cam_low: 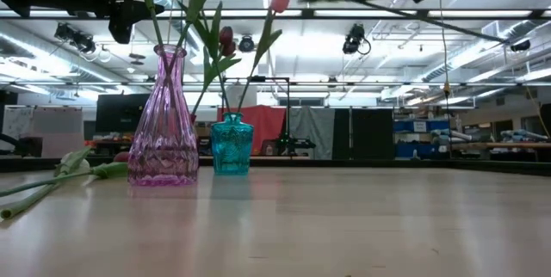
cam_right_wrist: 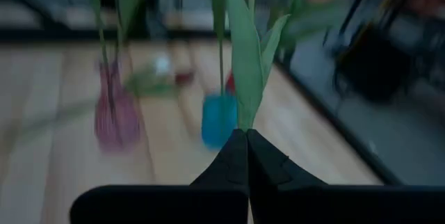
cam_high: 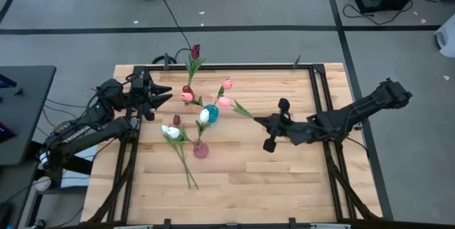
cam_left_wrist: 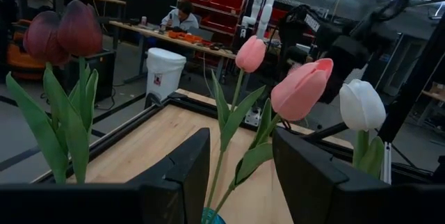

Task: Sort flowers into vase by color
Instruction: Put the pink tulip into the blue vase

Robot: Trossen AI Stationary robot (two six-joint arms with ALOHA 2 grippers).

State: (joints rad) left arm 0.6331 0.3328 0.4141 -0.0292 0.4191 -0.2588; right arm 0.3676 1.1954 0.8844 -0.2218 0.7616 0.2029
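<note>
A teal vase [cam_high: 211,112] and a pink glass vase [cam_high: 201,149] stand mid-table, with pink, maroon and white tulips rising from and around them. Two white tulips [cam_high: 170,131] lie flat on the wood left of the pink vase, stems toward the near edge. My right gripper [cam_high: 257,120] is right of the teal vase, shut on a pink tulip [cam_high: 224,102] whose head reaches over that vase. My left gripper [cam_high: 168,94] hangs open left of the vases, facing them and touching nothing; its wrist view shows pink [cam_left_wrist: 299,88], white [cam_left_wrist: 361,106] and maroon [cam_left_wrist: 62,33] heads ahead. My right gripper pinches the pink tulip's green stem [cam_right_wrist: 243,123] between its two shut fingers, just below where the leaves branch off. The fingers come from the table's right side and lie roughly along the stem. The tulip is lifted clear, nearly level, head [cam_high: 224,102] toward the left.
A black frame [cam_high: 234,65] runs round the wooden table top. Bare wood spreads in front of the vases toward the near edge [cam_low: 344,225] and to the right under my right arm. In the room beyond, a person sits at a bench [cam_left_wrist: 182,15].
</note>
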